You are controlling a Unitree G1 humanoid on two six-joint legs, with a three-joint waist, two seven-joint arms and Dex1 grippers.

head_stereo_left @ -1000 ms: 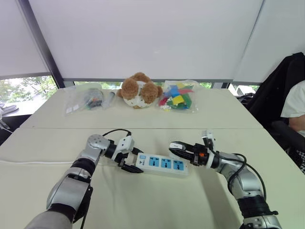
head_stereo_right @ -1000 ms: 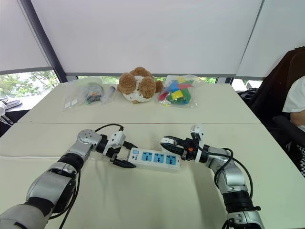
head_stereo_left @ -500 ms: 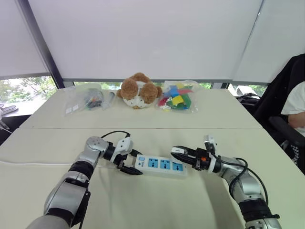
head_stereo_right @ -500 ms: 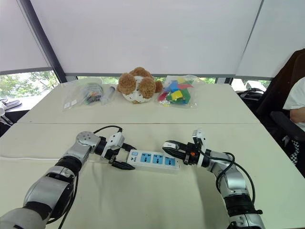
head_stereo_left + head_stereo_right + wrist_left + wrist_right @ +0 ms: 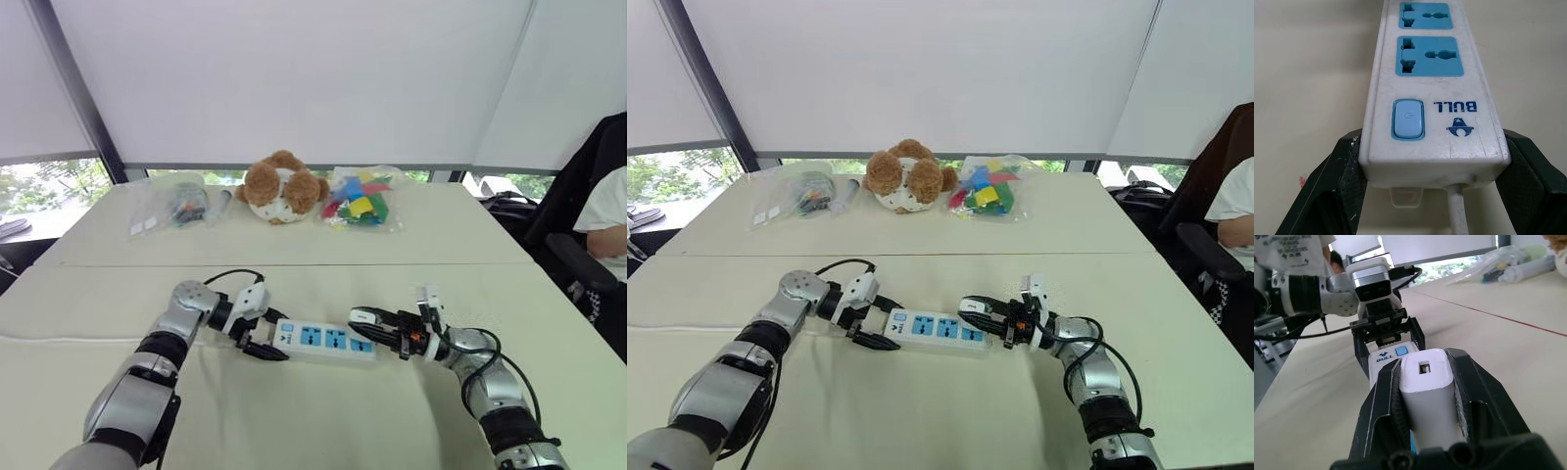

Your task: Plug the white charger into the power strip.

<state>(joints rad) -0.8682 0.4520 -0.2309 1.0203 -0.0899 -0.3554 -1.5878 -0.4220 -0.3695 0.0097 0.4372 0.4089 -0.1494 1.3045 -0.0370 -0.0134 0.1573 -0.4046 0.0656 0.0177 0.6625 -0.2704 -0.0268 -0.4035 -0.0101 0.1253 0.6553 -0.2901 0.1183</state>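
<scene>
A white power strip point(image 5: 323, 340) with blue sockets lies on the cream table point(image 5: 294, 411). My left gripper point(image 5: 257, 336) is shut on its switch end, one finger point(image 5: 1342, 186) pressed on each side of the strip point(image 5: 1432, 98). My right gripper point(image 5: 367, 321) is shut on the white charger point(image 5: 1427, 391), held just above the strip's right-hand sockets. In the right wrist view, the strip point(image 5: 1388, 357) and my left gripper point(image 5: 1383, 328) lie straight ahead of the charger.
At the far edge of the table sit a brown and white plush toy point(image 5: 279, 186), a bag of coloured blocks point(image 5: 358, 208) and a clear bag of small items point(image 5: 176, 208). A seated person point(image 5: 605, 215) is at the right. The strip's white cable runs off to the left along the table.
The head views have shifted slightly. My right gripper with the charger has come lower and closer over the strip's right end. My left gripper still clamps the strip.
</scene>
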